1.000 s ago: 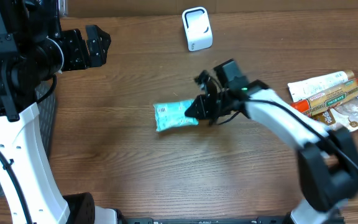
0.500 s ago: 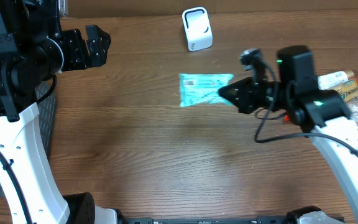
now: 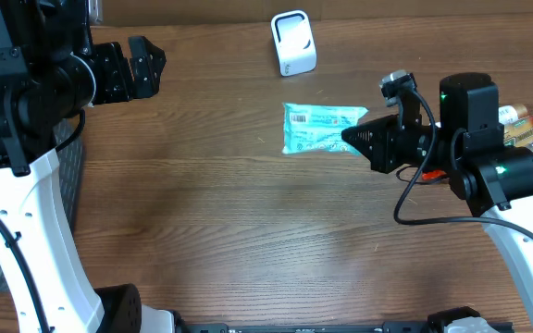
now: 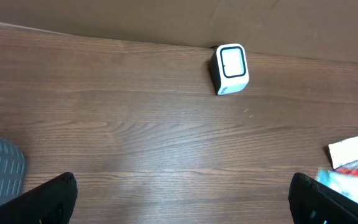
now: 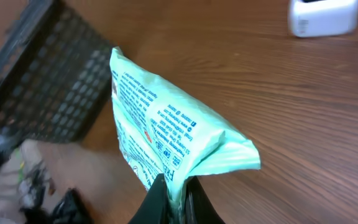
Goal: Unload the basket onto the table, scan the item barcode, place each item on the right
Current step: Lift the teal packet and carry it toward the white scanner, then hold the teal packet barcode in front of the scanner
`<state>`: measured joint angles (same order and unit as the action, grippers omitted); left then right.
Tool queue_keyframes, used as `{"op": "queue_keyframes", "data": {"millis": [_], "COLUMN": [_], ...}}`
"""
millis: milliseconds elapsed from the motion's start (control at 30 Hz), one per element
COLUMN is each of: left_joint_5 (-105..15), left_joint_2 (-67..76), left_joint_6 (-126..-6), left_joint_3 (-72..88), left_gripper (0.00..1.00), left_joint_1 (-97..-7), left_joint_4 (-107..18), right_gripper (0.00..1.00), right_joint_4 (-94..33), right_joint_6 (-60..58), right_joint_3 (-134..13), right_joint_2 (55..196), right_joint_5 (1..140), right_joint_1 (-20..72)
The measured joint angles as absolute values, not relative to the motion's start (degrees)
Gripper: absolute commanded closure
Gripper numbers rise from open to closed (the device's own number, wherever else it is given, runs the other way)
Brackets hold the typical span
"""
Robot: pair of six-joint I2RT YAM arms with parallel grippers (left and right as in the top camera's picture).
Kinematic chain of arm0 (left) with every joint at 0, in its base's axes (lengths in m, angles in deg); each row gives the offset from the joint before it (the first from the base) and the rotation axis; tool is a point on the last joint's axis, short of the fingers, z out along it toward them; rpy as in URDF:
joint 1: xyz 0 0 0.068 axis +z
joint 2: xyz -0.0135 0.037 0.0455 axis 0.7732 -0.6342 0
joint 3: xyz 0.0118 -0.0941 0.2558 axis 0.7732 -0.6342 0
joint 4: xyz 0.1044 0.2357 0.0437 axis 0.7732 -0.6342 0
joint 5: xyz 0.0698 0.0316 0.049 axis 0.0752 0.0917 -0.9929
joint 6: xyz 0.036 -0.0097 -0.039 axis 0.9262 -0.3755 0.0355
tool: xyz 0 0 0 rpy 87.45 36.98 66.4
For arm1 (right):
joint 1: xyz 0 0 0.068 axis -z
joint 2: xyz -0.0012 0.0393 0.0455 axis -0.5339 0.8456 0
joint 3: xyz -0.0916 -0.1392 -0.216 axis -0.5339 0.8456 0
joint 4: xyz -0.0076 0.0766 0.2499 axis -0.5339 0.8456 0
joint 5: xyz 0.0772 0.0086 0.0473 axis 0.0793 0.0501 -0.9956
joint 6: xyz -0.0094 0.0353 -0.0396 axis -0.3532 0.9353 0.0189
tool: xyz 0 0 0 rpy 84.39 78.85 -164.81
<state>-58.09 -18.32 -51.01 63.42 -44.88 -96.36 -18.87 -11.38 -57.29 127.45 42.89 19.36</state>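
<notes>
Right hand (image 3: 352, 139) is shown pinched on one end of the packet (image 3: 317, 128), which is held above the surface (image 3: 202, 203), near the scanner (image 3: 293, 43), in front of it and slightly to its right. The packet's long axis is directed leftward, away from the hand. Left hand (image 3: 151, 69) is spread, farther from the scanner.

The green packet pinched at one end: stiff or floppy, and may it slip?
Probably light: the right hand holds the green packet out by one end. Likely semi-soft: its film puckers at the pinch. Thin edge grip might slip.
</notes>
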Motion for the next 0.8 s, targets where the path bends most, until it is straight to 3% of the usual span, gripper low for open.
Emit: {"op": "queue_keyframes", "data": {"millis": [233,433,633,800], "left_joint_5": [-58.1,-58.1,-58.1,-58.1], "left_joint_2": [-18.3,-18.3,-18.3,-18.3], "left_joint_6": [-51.0,-51.0,-51.0,-51.0], "left_joint_3": [63.4,63.4,63.4,63.4], "left_gripper": [0.00,0.00,0.01,0.00], "left_joint_1": [-44.9,-44.9,-44.9,-44.9], "left_joint_4": [-96.3,-96.3,-96.4,-96.4], "right_gripper": [0.97,0.96,0.96,0.96], "right_joint_4": [-20.6,-21.4,-41.0,-53.0], "right_joint_6": [-7.5,-10.7,-21.7,-39.1], "right_joint_3": [-61.0,-79.3,-85.2,-85.2], "right_joint_2": [135.9,151.9,163.3,170.9], "right_joint_5": [61.9,81.0,99.7,106.7], "right_joint_1": [14.0,9.9,6.2,4.8]}}
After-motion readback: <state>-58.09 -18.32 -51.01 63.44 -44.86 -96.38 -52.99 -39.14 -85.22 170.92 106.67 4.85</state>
